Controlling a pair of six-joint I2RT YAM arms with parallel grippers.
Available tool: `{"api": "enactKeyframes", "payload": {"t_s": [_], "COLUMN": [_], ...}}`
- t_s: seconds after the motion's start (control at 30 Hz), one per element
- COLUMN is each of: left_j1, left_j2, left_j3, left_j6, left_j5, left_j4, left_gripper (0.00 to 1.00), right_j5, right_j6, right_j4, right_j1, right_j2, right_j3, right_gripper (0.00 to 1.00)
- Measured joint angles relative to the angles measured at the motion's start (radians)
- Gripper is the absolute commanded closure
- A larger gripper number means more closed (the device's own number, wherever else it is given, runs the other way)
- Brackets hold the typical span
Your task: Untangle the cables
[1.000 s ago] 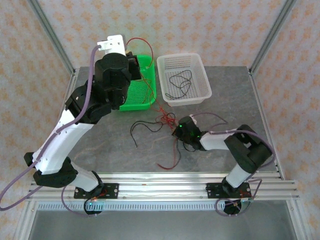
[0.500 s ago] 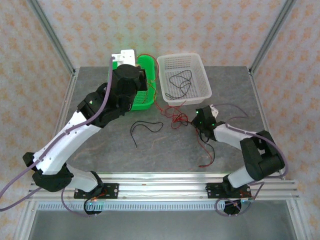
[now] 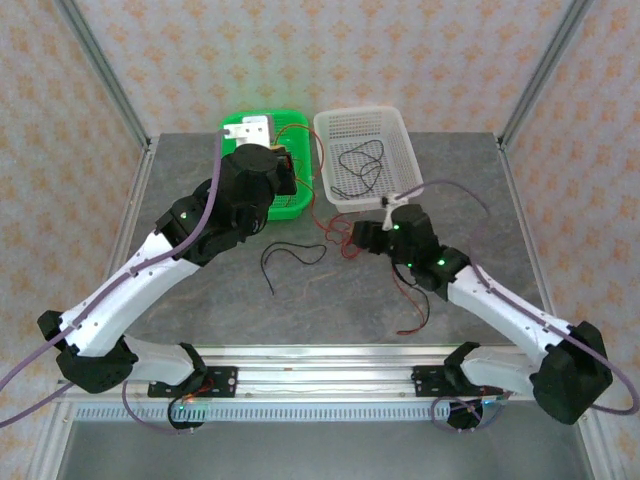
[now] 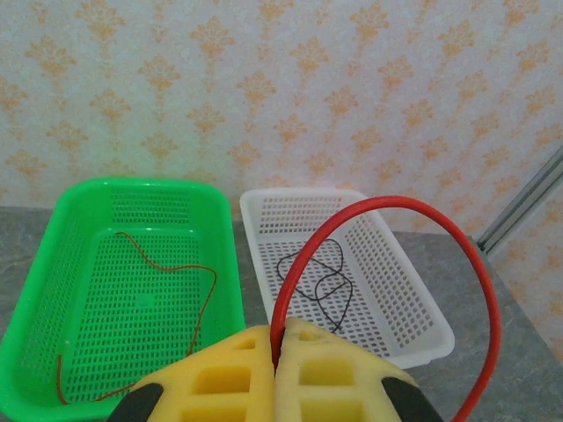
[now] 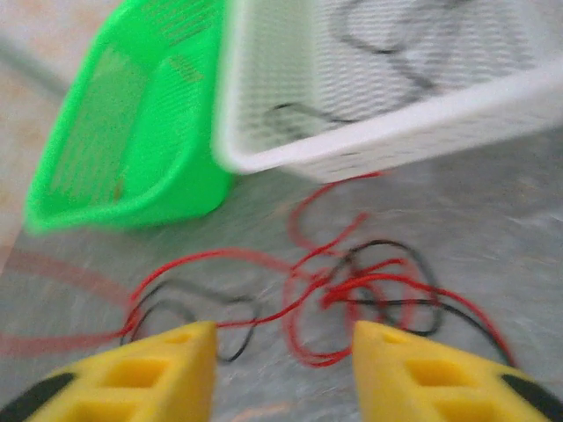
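Note:
A tangle of red and black cables (image 3: 340, 238) lies on the grey table in front of the white basket (image 3: 412, 155). My right gripper (image 3: 362, 238) hovers just right of the tangle, open; in the right wrist view the tangle (image 5: 369, 290) lies beyond the open gripper (image 5: 283, 345). My left gripper (image 3: 286, 166) hangs over the green basket (image 3: 240, 125), shut on a red cable (image 4: 387, 204) that loops up from the gripper (image 4: 281, 338). A black cable (image 4: 321, 281) lies in the white basket (image 4: 303, 192). A thin red cable (image 4: 167, 272) lies in the green basket (image 4: 132, 186).
A loose black cable (image 3: 285, 262) lies mid-table, and a red cable (image 3: 415, 300) trails toward the front right. In the right wrist view, the green basket (image 5: 132, 141) and white basket (image 5: 396, 123) stand side by side at the back. Frame posts rise at the table's corners.
My right gripper swung up beside the tangle and opened, with the red cable no longer in it. My left arm lowered and shifted right over the green basket, still gripping its red cable.

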Motion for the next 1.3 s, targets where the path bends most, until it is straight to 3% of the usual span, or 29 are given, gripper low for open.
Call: {"api": "enactKeyframes", "payload": {"t_s": [0.13, 0.43, 0.53, 0.63, 0.7, 0.8, 1.13, 1.3], "left_j1": [0.000, 0.000, 0.000, 0.000, 0.000, 0.000, 0.005, 0.032], "left_j2": [0.000, 0.000, 0.000, 0.000, -0.002, -0.005, -0.008, -0.008], "left_j3": [0.000, 0.000, 0.000, 0.000, 0.001, 0.001, 0.070, 0.138], "left_j6": [-0.002, -0.002, -0.002, -0.002, -0.002, -0.002, 0.013, 0.046], "left_j5": [0.002, 0.002, 0.002, 0.002, 0.001, -0.002, -0.163, -0.260], "left_j4": [0.000, 0.000, 0.000, 0.000, 0.000, -0.001, -0.082, -0.139], "left_gripper": [1.00, 1.00, 1.00, 1.00, 1.00, 1.00, 1.00, 1.00], "right_j5": [-0.003, -0.002, 0.010, 0.039, 0.068, 0.116, 0.284, 0.310], "right_j6": [-0.154, -0.345, -0.368, -0.376, -0.364, -0.332, -0.084, 0.078], "right_j4": [-0.005, -0.007, 0.000, 0.013, 0.018, 0.045, 0.188, 0.263], "right_j1": [0.077, 0.118, 0.121, 0.122, 0.122, 0.122, 0.122, 0.122], "right_j2": [0.080, 0.250, 0.293, 0.330, 0.346, 0.344, 0.135, 0.107], "right_j3": [0.077, 0.196, 0.227, 0.236, 0.236, 0.229, -0.020, -0.116], "right_gripper": [0.38, 0.38, 0.45, 0.65, 0.83, 1.00, 1.00, 1.00]}}
